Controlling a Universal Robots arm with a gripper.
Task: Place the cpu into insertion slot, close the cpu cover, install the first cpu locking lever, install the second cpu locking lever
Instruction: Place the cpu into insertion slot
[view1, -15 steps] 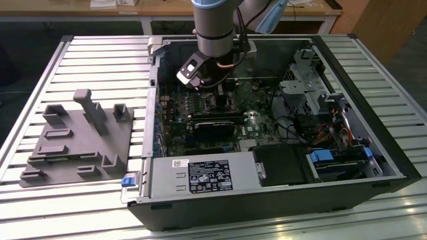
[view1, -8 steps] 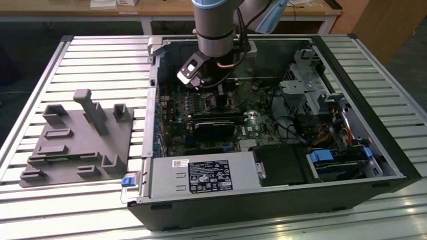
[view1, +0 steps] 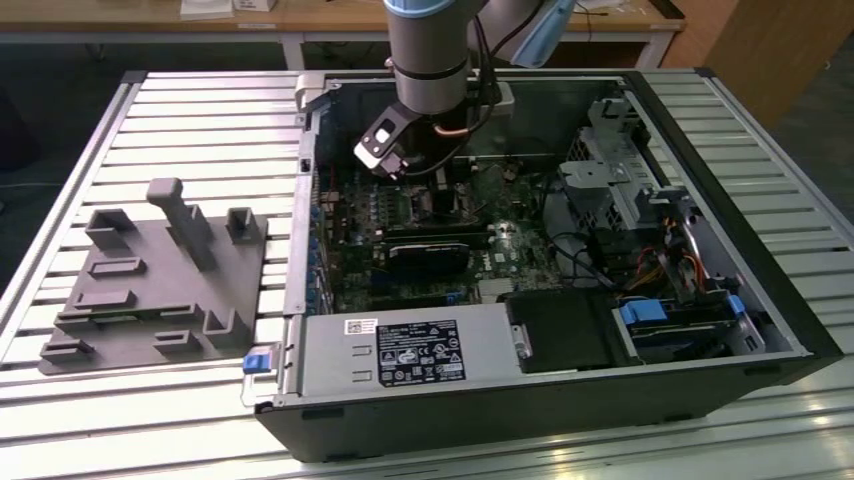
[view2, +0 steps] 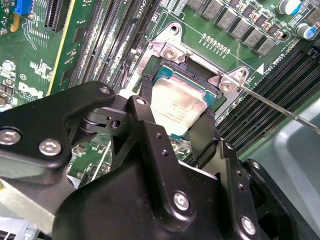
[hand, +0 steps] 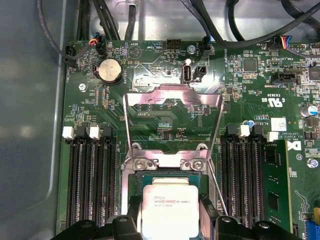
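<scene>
Motherboard's (hand: 150, 65) insertion slot (view2: 196, 61) contains the clamped cpu (view2: 177, 107).

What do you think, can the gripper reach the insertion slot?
Probably yes: the cpu cover stands swung open, clear of the insertion slot, and the gripper holds the cpu right at it.

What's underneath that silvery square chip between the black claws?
The square socket with a silvery rim on the green circuit board; its dark frame peeks out around the silvery square chip. The chip hides its centre.
</scene>
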